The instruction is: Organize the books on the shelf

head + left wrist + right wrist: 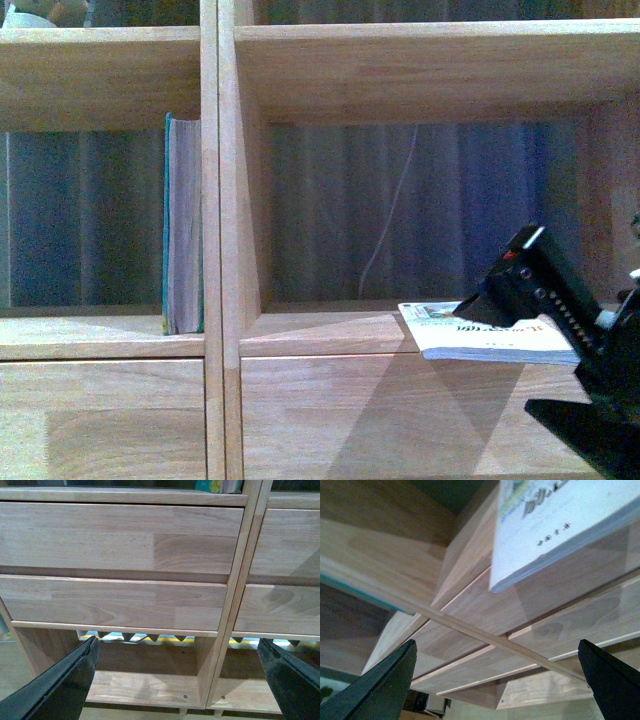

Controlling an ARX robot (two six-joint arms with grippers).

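The light-wood shelf (400, 75) fills the front view. The teal book (182, 225) stands upright in the left cubby against the centre divider. The white paperback (490, 338) lies flat on the right cubby's floor and juts over its front edge. My right gripper (497, 358) is open at that book's front, one finger above it and one below; nothing is held. In the right wrist view the paperback (560, 525) lies beyond the open gripper (496, 645), over the drawer fronts (470, 625). My left gripper (177, 642) is open and empty, facing the lower drawers (125, 535).
A white cable (395, 220) hangs behind the right cubby, before a dark curtain. Small objects (40, 12) sit on the shelf above at the left. Below the drawers is an open bottom cubby (145, 685) with short peg legs (182, 711).
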